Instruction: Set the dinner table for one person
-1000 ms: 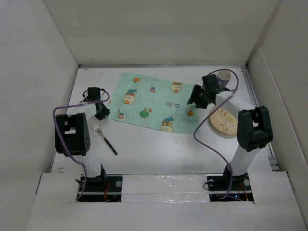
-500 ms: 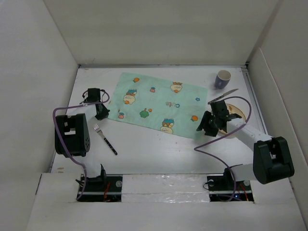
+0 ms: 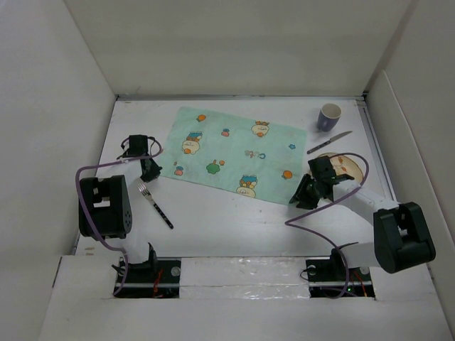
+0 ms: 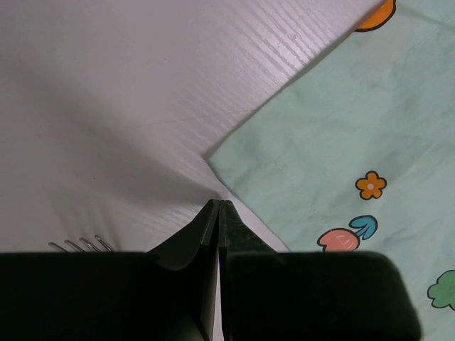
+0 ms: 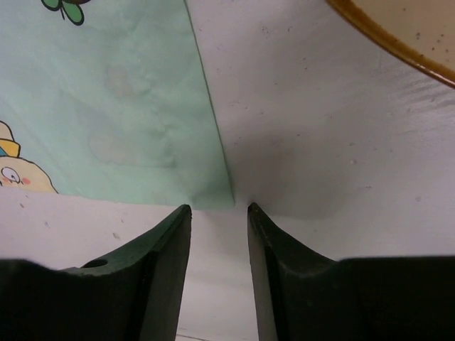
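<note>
The white dinner table [image 3: 227, 220] holds a mint-green cartoon mat [image 3: 227, 153], laid askew. A fork [image 3: 155, 202] lies near the left front; its tines show in the left wrist view [image 4: 82, 245]. A tan plate [image 3: 346, 169], a knife [image 3: 328, 143] and a purple cup [image 3: 329, 116] sit at the right. My left gripper [image 3: 151, 172] is shut, its tip [image 4: 219, 204] on the table beside the mat's near-left corner [image 4: 213, 158], holding nothing visible. My right gripper [image 3: 302, 196] is open, its fingers straddling [image 5: 218, 207] the mat's near-right corner [image 5: 226, 199].
White walls enclose the table on the left, back and right. The plate's brown rim [image 5: 398, 46] lies close to the right of my right gripper. The knife lies between cup and plate. A purple cable loops beside each arm.
My right arm swung from the back by the cup down to the mat's near-right corner, uncovering the knife. My left gripper shifted slightly toward the front.
</note>
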`<state>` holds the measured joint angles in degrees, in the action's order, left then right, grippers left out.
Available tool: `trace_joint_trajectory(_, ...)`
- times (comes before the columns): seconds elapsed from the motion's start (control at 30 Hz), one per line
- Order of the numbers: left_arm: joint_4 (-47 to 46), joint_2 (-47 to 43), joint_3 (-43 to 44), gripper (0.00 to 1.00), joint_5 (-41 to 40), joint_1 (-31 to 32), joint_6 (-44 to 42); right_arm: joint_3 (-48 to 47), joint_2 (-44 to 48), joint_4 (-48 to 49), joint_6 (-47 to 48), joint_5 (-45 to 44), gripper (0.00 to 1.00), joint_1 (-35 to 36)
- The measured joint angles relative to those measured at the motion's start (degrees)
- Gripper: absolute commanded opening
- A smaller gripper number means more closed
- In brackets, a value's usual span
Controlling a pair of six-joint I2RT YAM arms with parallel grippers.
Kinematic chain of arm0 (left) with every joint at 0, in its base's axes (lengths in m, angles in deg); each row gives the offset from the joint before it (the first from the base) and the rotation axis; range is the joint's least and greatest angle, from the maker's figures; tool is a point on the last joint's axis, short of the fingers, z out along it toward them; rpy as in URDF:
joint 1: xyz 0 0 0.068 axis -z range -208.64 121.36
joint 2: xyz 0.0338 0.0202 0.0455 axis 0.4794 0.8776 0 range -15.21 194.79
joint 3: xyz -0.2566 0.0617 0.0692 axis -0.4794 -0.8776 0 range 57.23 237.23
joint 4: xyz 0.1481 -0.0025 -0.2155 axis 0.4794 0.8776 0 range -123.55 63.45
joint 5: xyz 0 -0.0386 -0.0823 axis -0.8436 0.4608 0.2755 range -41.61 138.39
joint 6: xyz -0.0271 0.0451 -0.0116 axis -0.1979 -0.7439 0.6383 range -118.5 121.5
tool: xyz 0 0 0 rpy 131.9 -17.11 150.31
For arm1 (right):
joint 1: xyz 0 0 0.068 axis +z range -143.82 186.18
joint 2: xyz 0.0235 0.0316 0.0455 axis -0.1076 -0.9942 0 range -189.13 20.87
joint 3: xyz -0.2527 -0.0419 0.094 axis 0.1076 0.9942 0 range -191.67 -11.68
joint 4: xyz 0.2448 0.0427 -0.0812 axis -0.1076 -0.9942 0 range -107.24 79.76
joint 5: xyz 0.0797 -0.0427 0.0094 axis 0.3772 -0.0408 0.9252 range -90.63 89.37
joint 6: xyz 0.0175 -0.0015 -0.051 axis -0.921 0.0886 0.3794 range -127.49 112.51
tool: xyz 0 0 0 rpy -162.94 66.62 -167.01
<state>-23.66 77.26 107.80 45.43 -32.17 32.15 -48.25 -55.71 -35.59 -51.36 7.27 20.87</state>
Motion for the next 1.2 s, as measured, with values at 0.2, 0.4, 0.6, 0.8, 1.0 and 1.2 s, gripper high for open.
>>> trace_joint_trajectory(0.2,0.0,-0.1,-0.1,0.00,-0.2,0.0,0.0,-1.9,-3.7,0.5,-1.2,-0.5,0.16,0.9)
trace_joint_trajectory(0.4,0.6,-0.5,0.5,0.28,-1.9,0.0,-0.3,-2.9,-5.2,1.4,-2.0,-1.7,0.00,2.3)
trace_joint_trajectory(0.6,0.9,-0.5,2.0,0.47,-2.7,0.0,-0.1,-3.0,-3.6,0.2,-1.4,-5.4,0.00,2.7)
trace_joint_trajectory(0.8,1.4,0.2,2.8,0.36,-1.8,0.0,0.2,-3.3,-1.5,-0.3,0.5,-7.7,0.00,3.0)
trace_joint_trajectory(1.0,1.7,3.0,5.1,0.33,-0.9,0.1,0.1,-3.3,-1.4,-0.2,1.7,-8.0,0.00,3.0)
trace_joint_trajectory(1.2,3.0,5.2,6.6,0.33,-1.6,1.0,-1.1,-3.8,-1.4,-0.2,2.6,-7.9,0.00,3.0)
